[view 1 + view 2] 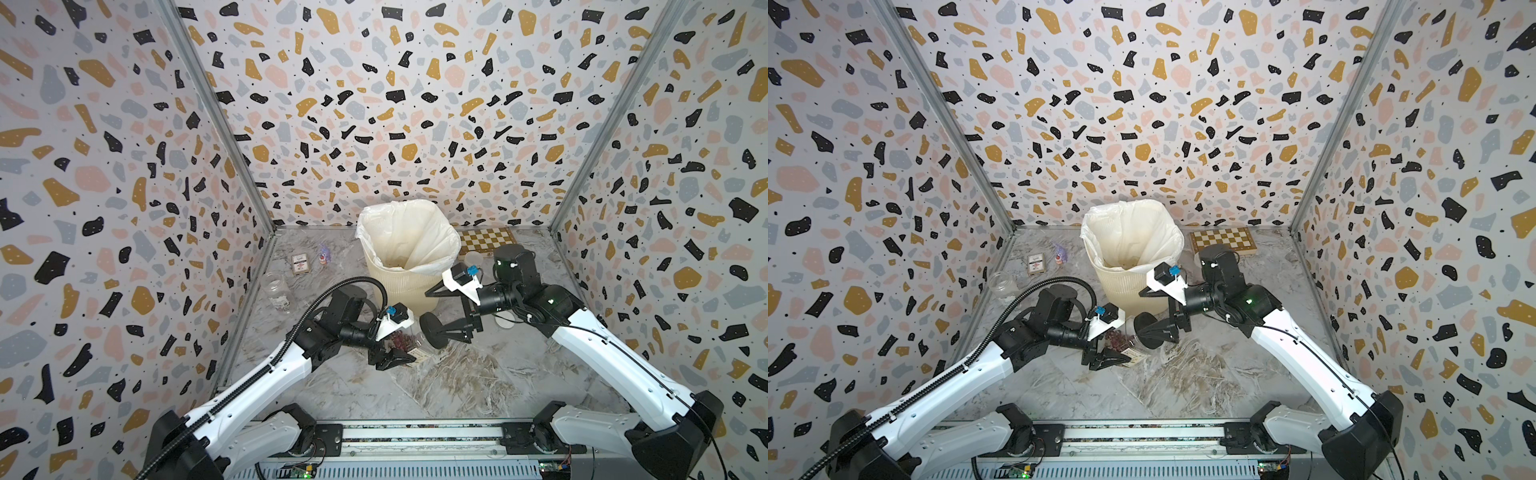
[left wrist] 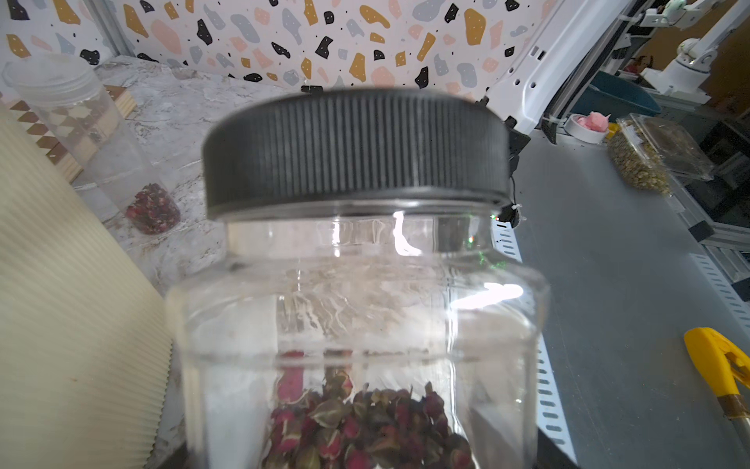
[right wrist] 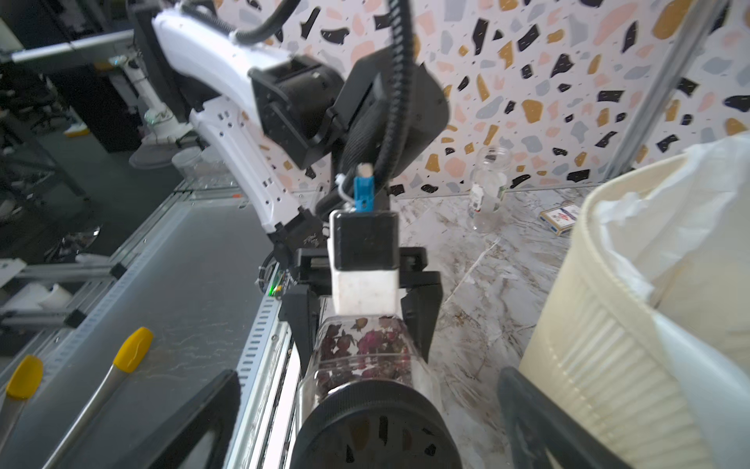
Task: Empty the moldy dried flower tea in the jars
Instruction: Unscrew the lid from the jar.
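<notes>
Left end effector (image 3: 363, 345) is clamping the jar (image 2: 357, 304) mid-frame | right end effector (image 3: 371, 418) is standing open astride its black lid (image 2: 355, 150) | I'm centring it before closing.

The jar (image 2: 357, 308) runs off frame, its black lid (image 2: 353, 150) blurred.

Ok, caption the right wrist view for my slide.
Left claw holds the black-lidded jar of dried buds, lid toward the open right claw.
</notes>
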Robot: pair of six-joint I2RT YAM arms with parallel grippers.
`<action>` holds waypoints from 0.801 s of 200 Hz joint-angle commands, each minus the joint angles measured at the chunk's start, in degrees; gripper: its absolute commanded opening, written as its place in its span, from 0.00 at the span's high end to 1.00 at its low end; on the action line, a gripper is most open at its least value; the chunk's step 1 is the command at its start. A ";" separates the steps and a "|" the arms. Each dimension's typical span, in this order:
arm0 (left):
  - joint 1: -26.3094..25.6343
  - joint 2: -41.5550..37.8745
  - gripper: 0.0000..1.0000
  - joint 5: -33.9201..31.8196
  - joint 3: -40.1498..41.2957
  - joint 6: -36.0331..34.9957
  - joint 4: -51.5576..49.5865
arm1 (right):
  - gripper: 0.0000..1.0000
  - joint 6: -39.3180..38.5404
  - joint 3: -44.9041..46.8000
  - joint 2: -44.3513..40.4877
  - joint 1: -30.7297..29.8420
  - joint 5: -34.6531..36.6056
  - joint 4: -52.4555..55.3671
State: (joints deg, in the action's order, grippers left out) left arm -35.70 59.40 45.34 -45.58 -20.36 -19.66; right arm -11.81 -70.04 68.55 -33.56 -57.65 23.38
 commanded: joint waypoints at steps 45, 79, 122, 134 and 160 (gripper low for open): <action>0.28 -2.62 0.40 -6.09 0.34 -1.95 1.89 | 0.01 27.76 -3.65 4.93 4.43 7.57 13.44; 0.28 -2.86 0.40 -6.74 0.31 -2.34 1.38 | 0.01 29.00 -0.66 5.69 2.55 9.91 13.35; 0.28 -3.20 0.40 -7.34 0.55 -2.35 1.39 | 0.01 30.83 -0.03 7.58 -2.27 10.14 10.66; 0.28 -3.15 0.40 -7.35 0.59 -2.24 1.46 | 0.01 31.31 0.07 7.78 -2.51 9.79 10.32; 0.28 -3.15 0.40 -7.11 0.96 -1.88 1.94 | 0.01 32.36 0.20 7.65 -3.07 9.53 9.06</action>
State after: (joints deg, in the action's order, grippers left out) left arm -35.68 57.52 37.76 -45.01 -21.96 -20.51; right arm 19.05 -69.69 76.60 -35.99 -48.14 33.80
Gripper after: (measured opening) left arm 0.773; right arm 0.992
